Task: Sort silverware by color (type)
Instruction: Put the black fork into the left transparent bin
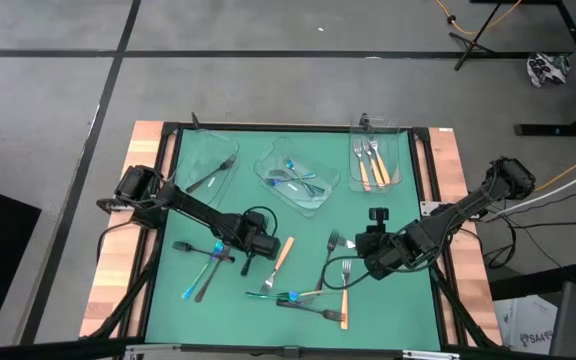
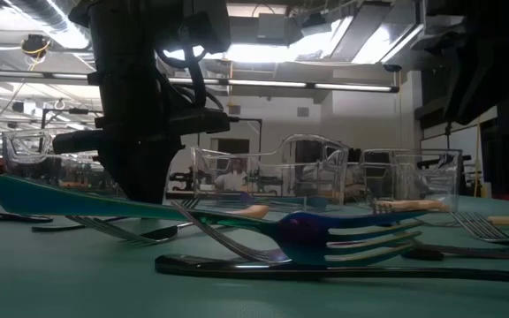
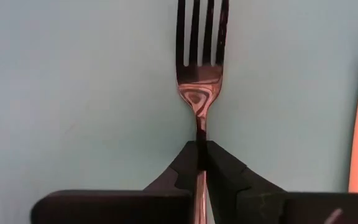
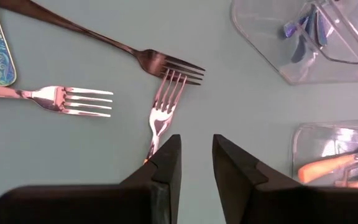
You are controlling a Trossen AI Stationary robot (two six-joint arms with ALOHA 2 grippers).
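Your left hand (image 3: 201, 163) is clenched on the thin neck of a dark fork (image 3: 199, 81), just below its prongs. The fork lies flat on the green surface (image 1: 238, 310), near the middle, at about eight o'clock from the middle tray (image 1: 313, 203). It looks thin, stiff and light, but smooth and shiny, so it may slip or twist when you lift it. I think a firm, centered pinch on the neck works best.

Your right hand (image 4: 196, 163) hangs released, holding nothing, over a fork with an orange handle (image 4: 165, 104) at about four o'clock. More silverware lies loose at six o'clock. Three clear trays sit at twelve o'clock.
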